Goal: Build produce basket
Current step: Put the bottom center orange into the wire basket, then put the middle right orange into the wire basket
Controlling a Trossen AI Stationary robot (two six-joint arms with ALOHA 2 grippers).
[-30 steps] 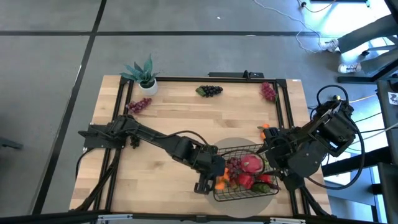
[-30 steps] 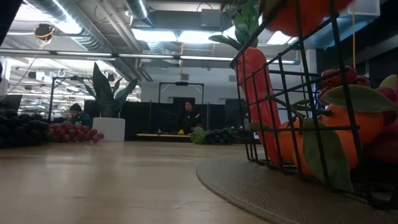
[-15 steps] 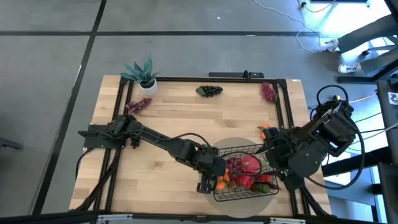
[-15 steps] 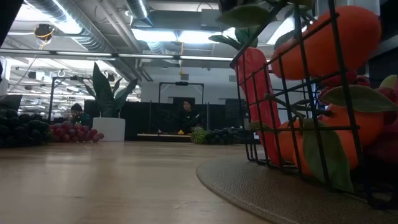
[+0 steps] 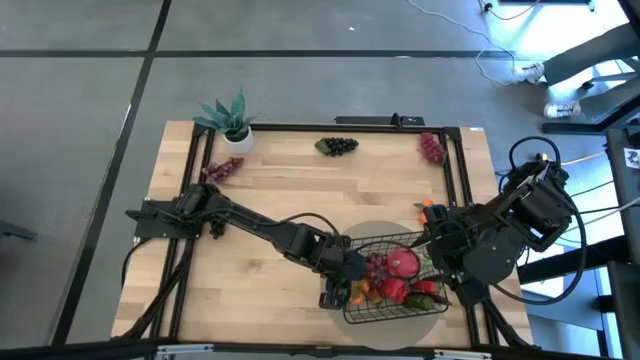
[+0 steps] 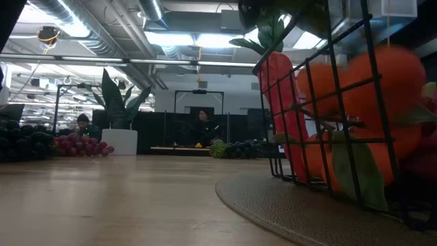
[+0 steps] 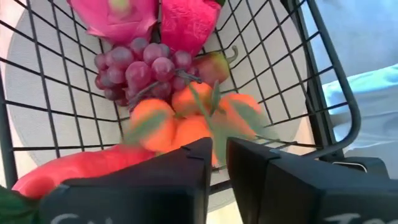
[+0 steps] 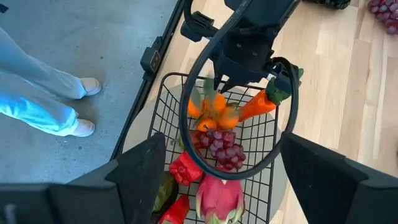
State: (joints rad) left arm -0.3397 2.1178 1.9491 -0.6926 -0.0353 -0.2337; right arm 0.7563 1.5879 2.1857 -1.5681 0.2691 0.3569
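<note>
Basket point(image 5: 395, 290) on round grey mat point(image 5: 436, 312) at counter's point(image 5: 270, 200) near edge, right of centre. Inside: oranges point(image 7: 186, 121), red grapes point(image 7: 134, 65), dragon fruit point(image 8: 219, 194), red peppers point(image 8: 184, 169), carrot point(image 8: 256, 106). Left pincer point(image 5: 340, 287) over basket's left end above oranges, fingers point(image 7: 186, 180) slightly parted, gripping nothing visible. Right pincer point(image 5: 440, 262) beside basket's right end, spread wide, empty. Three grape bunches and potted plant point(image 5: 232, 118) line far edge.

1. You are in a lab or workshop hall: exposed ceiling ducts point(image 6: 102, 31) and strip lights hang above the wooden table point(image 6: 102, 198).
2. Beyond the table, people point(image 6: 203, 126) sit at benches.
3. Around the table, grey concrete floor point(image 5: 90, 110) and loose cables point(image 5: 500, 60).
</note>
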